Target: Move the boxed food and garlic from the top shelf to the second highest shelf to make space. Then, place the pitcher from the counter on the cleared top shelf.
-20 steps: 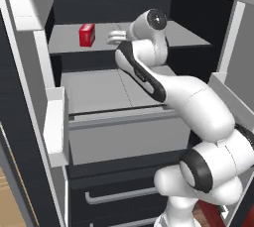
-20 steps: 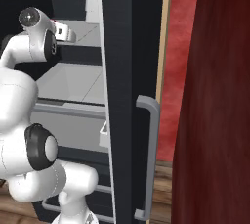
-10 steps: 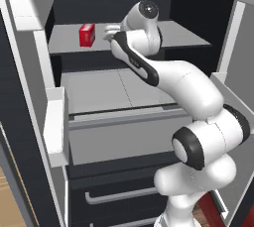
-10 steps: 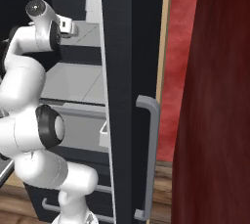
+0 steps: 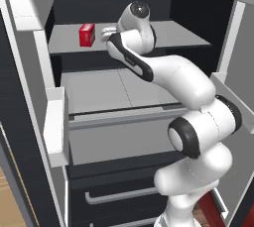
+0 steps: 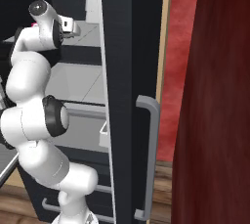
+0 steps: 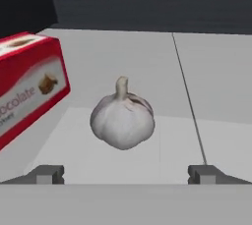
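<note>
Two things are sitting on the top shelf (image 5: 168, 37) of the fridge: the boxed food (image 5: 87, 34) and the garlic (image 7: 122, 120). In the hand view, the garlic is sitting right in the middle with its pointy tip up. The boxed food is sitting near it, at about 9 o'clock from it, not touching it. The gripper (image 7: 125, 174) is reaching in over the top shelf and pointing straight at the garlic. Its two fingertips (image 7: 47, 174) are standing wide open, one on each side, with nothing between them yet. I am guessing they are spread like that so the round garlic can fit in the gap. The garlic is looking like the first thing to be picked. Both things are waiting up here because they need to go down to the second highest shelf (image 5: 114, 89), the wider grey slab at about 6 o'clock below them, and that job is not done yet.
</note>
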Available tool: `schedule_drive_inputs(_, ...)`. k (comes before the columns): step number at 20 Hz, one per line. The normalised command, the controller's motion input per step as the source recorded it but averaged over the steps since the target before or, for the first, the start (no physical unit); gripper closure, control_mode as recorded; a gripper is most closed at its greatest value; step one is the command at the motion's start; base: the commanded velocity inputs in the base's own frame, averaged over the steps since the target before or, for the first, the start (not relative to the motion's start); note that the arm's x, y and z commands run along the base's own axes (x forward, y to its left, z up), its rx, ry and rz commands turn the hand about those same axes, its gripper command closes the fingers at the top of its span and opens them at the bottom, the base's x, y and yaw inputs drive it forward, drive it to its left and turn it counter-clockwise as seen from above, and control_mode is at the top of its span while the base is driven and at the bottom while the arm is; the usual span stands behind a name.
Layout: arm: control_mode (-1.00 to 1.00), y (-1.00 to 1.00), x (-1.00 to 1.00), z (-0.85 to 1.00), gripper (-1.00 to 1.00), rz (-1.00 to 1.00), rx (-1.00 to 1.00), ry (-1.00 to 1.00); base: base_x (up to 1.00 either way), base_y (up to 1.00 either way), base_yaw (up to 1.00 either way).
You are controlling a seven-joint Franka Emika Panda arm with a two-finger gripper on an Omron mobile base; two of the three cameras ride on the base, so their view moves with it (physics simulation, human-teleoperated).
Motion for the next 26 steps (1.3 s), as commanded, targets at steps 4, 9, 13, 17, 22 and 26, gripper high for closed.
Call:
schedule_drive_inputs(4, -1.0, 0.0, 0.26, -0.26, -1.0, 0.0, -0.05, 0.01, 0.0, 0.0, 0.0)
schedule_drive_inputs(9, -1.0, 0.0, 0.35, -0.08, -1.0, 0.0, -0.01, 0.0, 0.0, 0.0, 0.0)
schedule_drive_inputs(13, -1.0, 0.04, 0.41, 0.0, -1.0, 0.0, -0.01, 0.0, 0.0, 0.0, 0.0)
schedule_drive_inputs(17, -1.0, 0.15, 0.42, 0.0, -1.0, 0.0, -0.03, 0.0, 0.0, 0.0, 0.0)
schedule_drive_inputs(22, -1.0, 0.25, 0.38, -0.02, -1.0, 0.0, -0.05, 0.0, 0.0, 0.0, 0.0)
schedule_drive_inputs(26, -1.0, 0.26, 0.34, -0.13, 1.0, 0.0, -0.06, 0.03, 0.0, 0.0, 0.0)
